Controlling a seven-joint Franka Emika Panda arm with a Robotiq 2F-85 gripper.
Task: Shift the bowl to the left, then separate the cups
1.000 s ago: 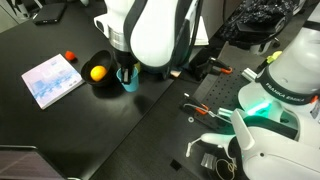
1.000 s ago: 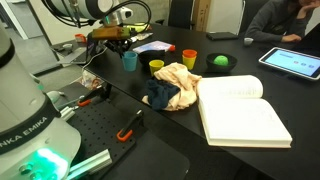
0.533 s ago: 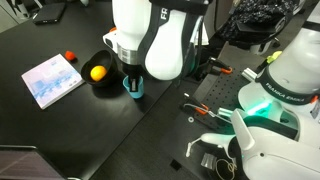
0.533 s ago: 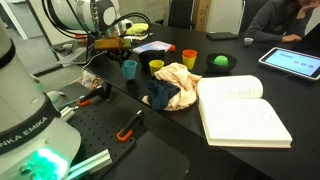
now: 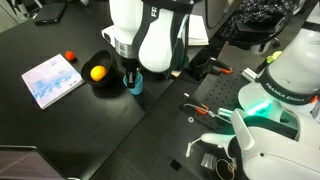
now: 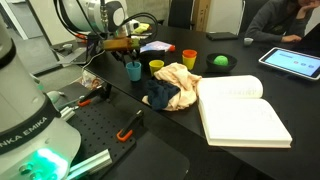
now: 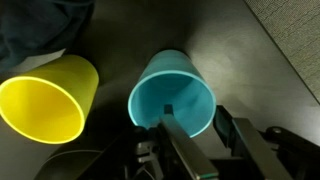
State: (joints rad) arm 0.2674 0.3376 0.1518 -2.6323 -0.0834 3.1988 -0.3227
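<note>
1. The light blue cup [image 7: 170, 95] is standing upright on the black table [image 6: 180, 140], just beside the yellow cup [image 7: 45, 95].
2. The gripper [image 7: 197, 115] is straddling this cup's wall, one finger reaching inside and the other sitting outside. It is not pinching the wall.
3. The orange cup [image 6: 189, 58] is standing apart from both, further along the table.
4. The bowl [image 6: 229, 64] is sitting beyond the orange cup, holding a green ball [image 6: 218, 61].
5. A crumpled cloth [image 6: 172, 85] is lying near the yellow cup.

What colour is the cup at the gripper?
The cup is light blue; the wrist view shows it best.
</note>
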